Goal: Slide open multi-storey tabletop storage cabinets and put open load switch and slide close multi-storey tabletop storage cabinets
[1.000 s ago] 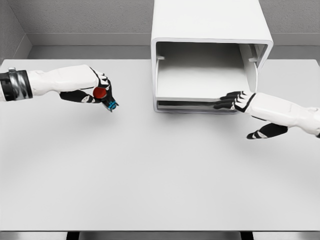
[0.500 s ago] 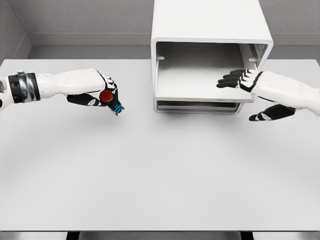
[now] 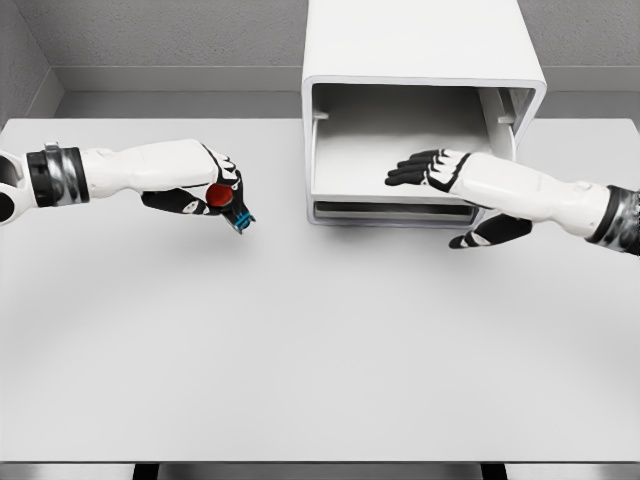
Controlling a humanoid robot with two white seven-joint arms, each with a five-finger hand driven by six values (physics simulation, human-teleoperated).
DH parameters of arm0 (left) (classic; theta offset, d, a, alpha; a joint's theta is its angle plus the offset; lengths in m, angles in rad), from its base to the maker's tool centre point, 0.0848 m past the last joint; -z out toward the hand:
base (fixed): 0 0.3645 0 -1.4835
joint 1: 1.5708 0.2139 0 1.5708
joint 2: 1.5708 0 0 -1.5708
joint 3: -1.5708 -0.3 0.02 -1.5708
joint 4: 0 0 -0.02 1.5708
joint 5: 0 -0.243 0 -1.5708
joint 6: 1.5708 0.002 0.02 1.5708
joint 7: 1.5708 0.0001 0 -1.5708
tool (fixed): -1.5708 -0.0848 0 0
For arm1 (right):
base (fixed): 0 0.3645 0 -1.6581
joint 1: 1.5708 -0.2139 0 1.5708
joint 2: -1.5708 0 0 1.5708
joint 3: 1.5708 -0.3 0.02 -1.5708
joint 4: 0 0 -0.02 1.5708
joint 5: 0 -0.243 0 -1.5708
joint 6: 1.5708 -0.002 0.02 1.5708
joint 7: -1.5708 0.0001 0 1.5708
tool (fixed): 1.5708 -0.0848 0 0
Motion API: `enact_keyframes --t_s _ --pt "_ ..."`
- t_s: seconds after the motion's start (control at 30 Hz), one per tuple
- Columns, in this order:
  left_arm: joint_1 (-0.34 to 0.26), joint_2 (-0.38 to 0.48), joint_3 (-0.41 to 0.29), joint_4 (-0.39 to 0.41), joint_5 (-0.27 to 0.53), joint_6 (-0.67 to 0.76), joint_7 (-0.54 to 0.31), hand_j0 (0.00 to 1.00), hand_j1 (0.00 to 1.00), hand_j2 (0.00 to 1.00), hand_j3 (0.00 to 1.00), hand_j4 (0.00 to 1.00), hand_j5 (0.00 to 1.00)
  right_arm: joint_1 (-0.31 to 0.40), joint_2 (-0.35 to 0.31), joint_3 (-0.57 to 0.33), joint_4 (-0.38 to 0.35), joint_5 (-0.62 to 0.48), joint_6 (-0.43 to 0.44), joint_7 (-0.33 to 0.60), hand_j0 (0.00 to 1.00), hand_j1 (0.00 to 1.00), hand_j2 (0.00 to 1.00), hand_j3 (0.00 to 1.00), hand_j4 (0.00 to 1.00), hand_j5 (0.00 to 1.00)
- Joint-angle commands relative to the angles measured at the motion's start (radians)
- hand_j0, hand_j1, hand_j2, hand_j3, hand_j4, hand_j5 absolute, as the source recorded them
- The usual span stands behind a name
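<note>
Head view: left hand point(image 3: 205, 185) pinches the load switch point(image 3: 228, 203) left of the cabinet point(image 3: 420, 60); right hand point(image 3: 425, 168) spread flat. Looks small, rigid, light; grip its body.

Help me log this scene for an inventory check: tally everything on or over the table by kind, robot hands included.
Storage cabinets: 1, white, front open
Load switches: 1, red knob with a blue end, held in the left hand
Robot hands: 2, the left one and the right hand, which is open and reaching across the cabinet's opening
Tables: 1
Total: 5
</note>
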Motion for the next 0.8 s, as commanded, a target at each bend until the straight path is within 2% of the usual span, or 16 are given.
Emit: enact_keyframes --t_s 0.0,0.17,0.3,0.63,0.77 --pt "0.000 -0.001 0.001 0.001 0.007 0.001 0.001 0.43 0.43 0.43 0.43 0.43 0.43 0.000 0.016 0.004 0.025 0.016 0.002 0.000 1.00 1.00 1.00 1.00 1.00 1.00" --pt "0.002 -0.015 -0.006 0.002 0.007 0.001 -0.001 0.43 0.43 0.43 0.43 0.43 0.43 0.005 0.035 0.005 0.091 0.018 0.002 0.000 1.00 1.00 1.00 1.00 1.00 1.00" --pt "0.005 -0.015 -0.008 0.002 0.007 0.001 -0.001 0.43 0.43 0.43 0.43 0.43 0.43 0.006 0.038 0.014 0.108 0.019 0.002 0.000 1.00 1.00 1.00 1.00 1.00 1.00" --pt "0.008 -0.013 -0.002 0.004 0.007 0.001 -0.001 0.43 0.43 0.43 0.43 0.43 0.43 0.035 0.042 0.021 0.110 0.023 0.002 0.026 1.00 1.00 1.00 1.00 1.00 1.00" --pt "0.008 -0.011 0.001 0.004 0.009 0.001 0.001 0.43 0.43 0.43 0.43 0.43 0.43 0.048 0.035 0.016 0.077 0.024 0.002 0.026 1.00 1.00 1.00 1.00 1.00 1.00"
